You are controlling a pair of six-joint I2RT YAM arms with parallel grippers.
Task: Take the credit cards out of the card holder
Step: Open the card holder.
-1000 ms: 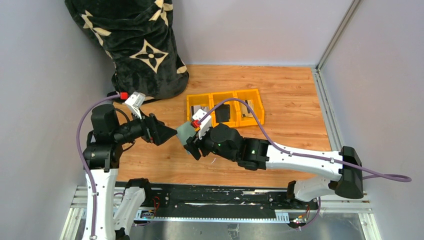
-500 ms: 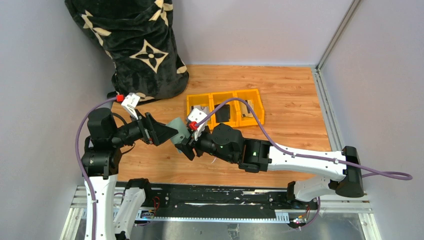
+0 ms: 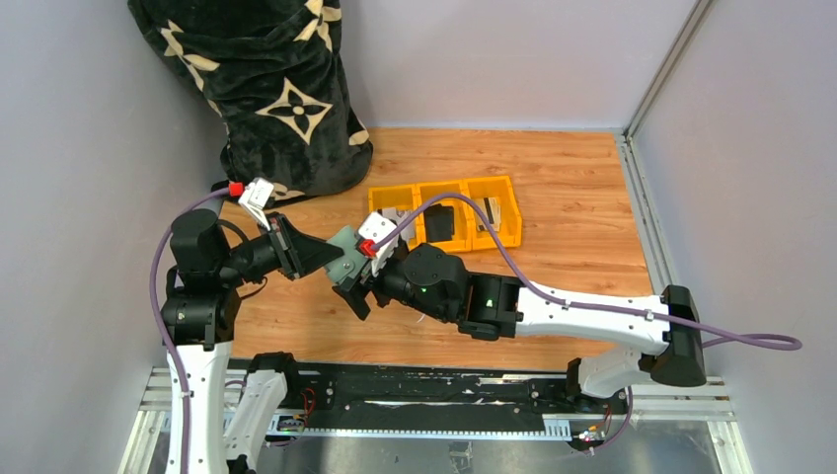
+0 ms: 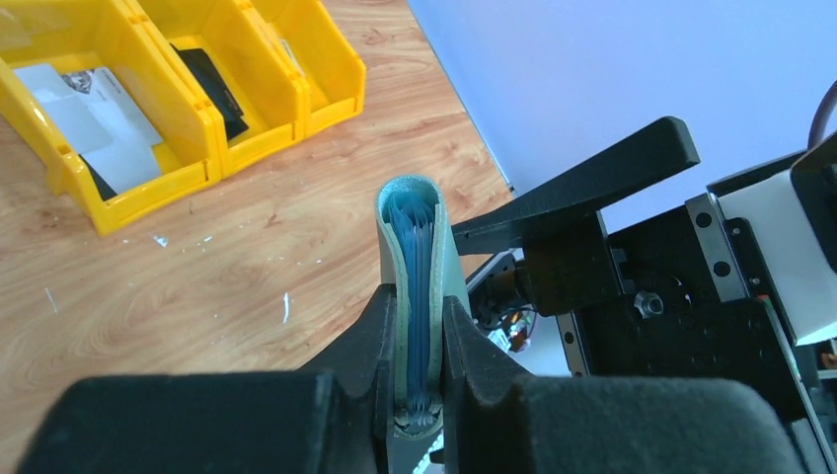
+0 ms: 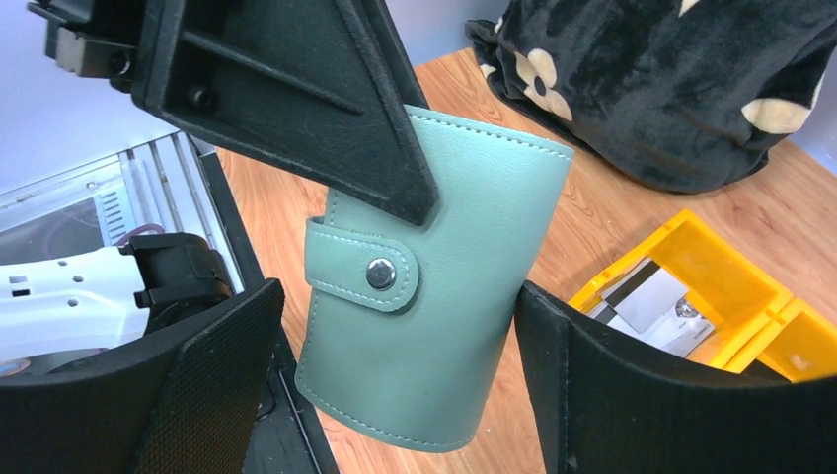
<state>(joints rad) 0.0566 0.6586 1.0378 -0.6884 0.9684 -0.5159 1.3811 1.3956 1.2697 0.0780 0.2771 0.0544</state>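
The sage-green card holder (image 3: 344, 253) hangs in the air between the two arms, snap tab (image 5: 367, 271) fastened. My left gripper (image 3: 334, 259) is shut on its corner by the snap tab; in the left wrist view the card holder (image 4: 418, 247) stands edge-on between the pads, blue-tinted sleeves showing, with the left gripper (image 4: 419, 308) clamped on it. The right gripper (image 5: 395, 292) is open, its fingers flanking the card holder (image 5: 444, 316) without touching. That right gripper (image 3: 357, 287) sits just right of the holder. Loose credit cards (image 5: 644, 296) lie in the yellow tray's left compartment (image 3: 396, 218).
The yellow three-compartment tray (image 3: 443, 187) stands behind the grippers, a black block (image 3: 441, 223) in its middle compartment. A black plush bag with cream flower marks (image 3: 266, 89) fills the back left corner. Grey walls close in on both sides.
My left gripper has closed on the card holder. The right gripper, which held it before, has opened. Both grippers and the holder have risen a little.
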